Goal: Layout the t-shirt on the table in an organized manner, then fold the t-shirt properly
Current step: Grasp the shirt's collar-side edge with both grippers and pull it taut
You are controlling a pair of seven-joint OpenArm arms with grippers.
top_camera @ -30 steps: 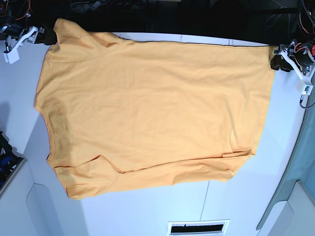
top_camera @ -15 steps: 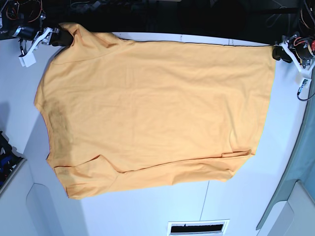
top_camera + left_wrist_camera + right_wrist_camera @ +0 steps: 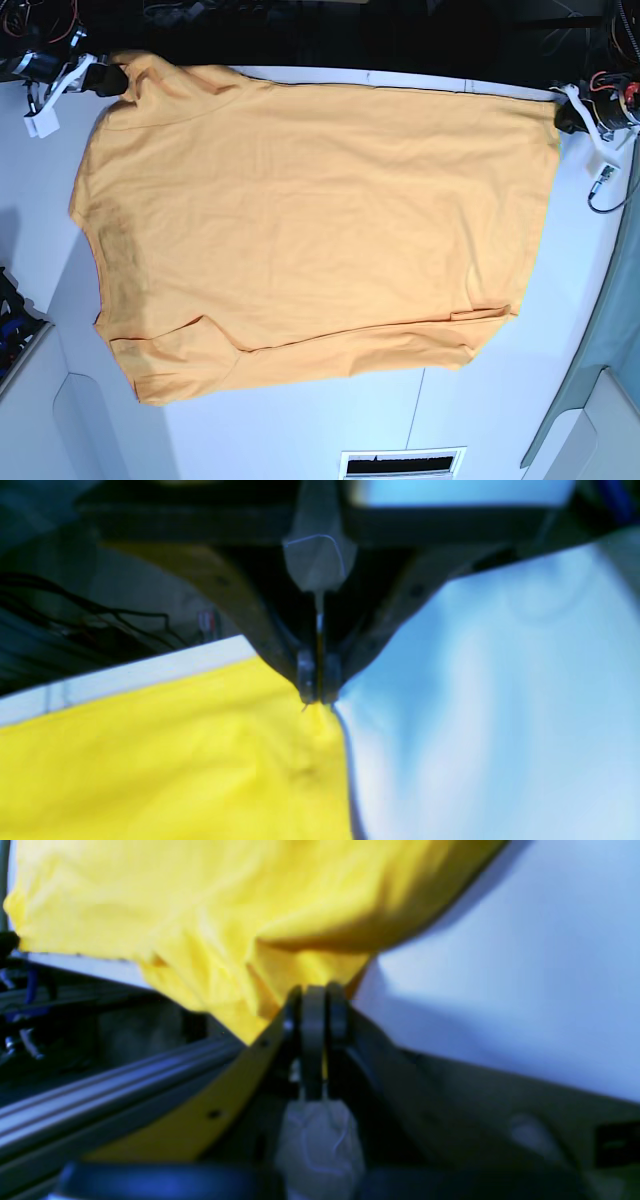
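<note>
Looking at the base view, the t-shirt (image 3: 310, 220) is spread pretty flat across the bench (image 3: 520, 400), filling most of the middle of the frame, with its far edge running along the bench's dark back edge at the top. The sleeves end up on the left side of the frame and the straight hem runs down the right side. A strip along the lower edge looks folded over, with a little tucked bit near the lower right corner. The left end effector (image 3: 567, 117) sits at the upper right of the frame, right at the hem corner, and in the left wrist view (image 3: 318, 690) its jaws are pressed together with a pinch of yellow fabric (image 3: 175, 760) poking out between the tips. The right end effector (image 3: 110, 80) is at the upper left, on the sleeve corner; the right wrist view (image 3: 315, 1005) shows it clamped together too, with bunched-up cloth (image 3: 225, 915) lifted and wrinkled just past the tips. Both wrist shots are kinda blurry. A thin seam line runs on the bench near the bottom, next to a small vent-like slot (image 3: 403, 463).
</note>
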